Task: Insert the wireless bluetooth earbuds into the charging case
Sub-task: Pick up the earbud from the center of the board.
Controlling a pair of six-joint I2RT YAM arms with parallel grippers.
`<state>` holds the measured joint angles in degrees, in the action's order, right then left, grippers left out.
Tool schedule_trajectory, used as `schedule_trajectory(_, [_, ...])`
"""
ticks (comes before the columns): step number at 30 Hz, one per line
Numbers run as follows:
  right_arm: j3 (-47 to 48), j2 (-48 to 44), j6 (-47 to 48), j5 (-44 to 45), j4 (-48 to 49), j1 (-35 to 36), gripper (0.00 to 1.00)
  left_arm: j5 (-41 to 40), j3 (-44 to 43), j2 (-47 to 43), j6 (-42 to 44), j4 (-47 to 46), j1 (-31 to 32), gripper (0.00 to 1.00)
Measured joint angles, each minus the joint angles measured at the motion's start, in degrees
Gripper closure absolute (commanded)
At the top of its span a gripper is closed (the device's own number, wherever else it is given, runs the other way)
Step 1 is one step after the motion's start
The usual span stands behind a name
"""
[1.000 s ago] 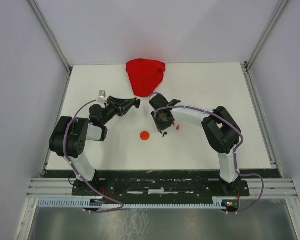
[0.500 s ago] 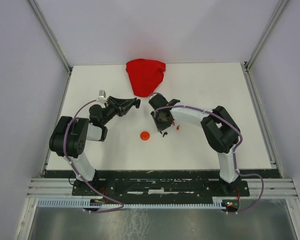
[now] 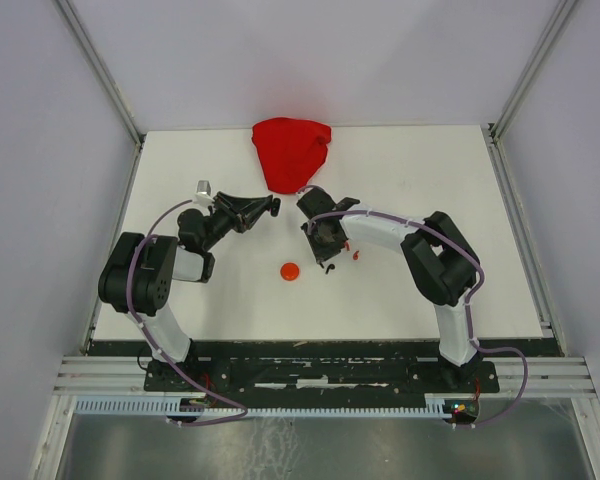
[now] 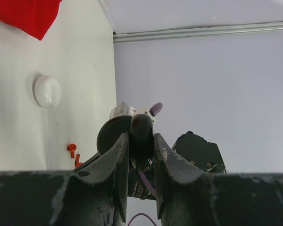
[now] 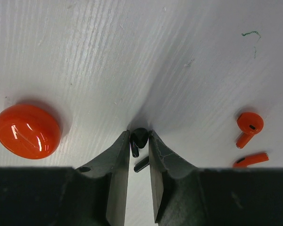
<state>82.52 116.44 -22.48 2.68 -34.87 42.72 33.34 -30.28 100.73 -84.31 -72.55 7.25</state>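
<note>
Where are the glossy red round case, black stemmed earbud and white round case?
glossy red round case [image 5: 27, 131]: right wrist view, lid centre.
black stemmed earbud [image 5: 140, 136]: right wrist view, bulb.
white round case [image 4: 47, 91]: left wrist view, centre.

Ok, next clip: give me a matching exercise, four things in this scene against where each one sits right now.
Things:
1 red cloth
2 orange-red round case
3 white round case
4 black earbud

Places:
A between the tips of the right claw
B bunched at the far edge of the table
C flat on the table, at the left of the right wrist view
D on the table, shown only by the left wrist camera

Pairs: 1-B, 2-C, 3-D, 4-A
</note>
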Motion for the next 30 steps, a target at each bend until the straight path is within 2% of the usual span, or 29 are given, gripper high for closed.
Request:
schedule_trajectory(11, [0.9, 0.5, 0.0, -0.3, -0.3, 0.0, 0.8, 0.0, 0.0, 0.0, 0.0, 0.0, -0.2, 0.97])
schedule_trajectory(30, [1.0, 0.5, 0.3, 0.7, 0.2, 0.0, 0.84, 0.1, 0.0, 0.8, 0.0, -0.5, -0.2, 0.97])
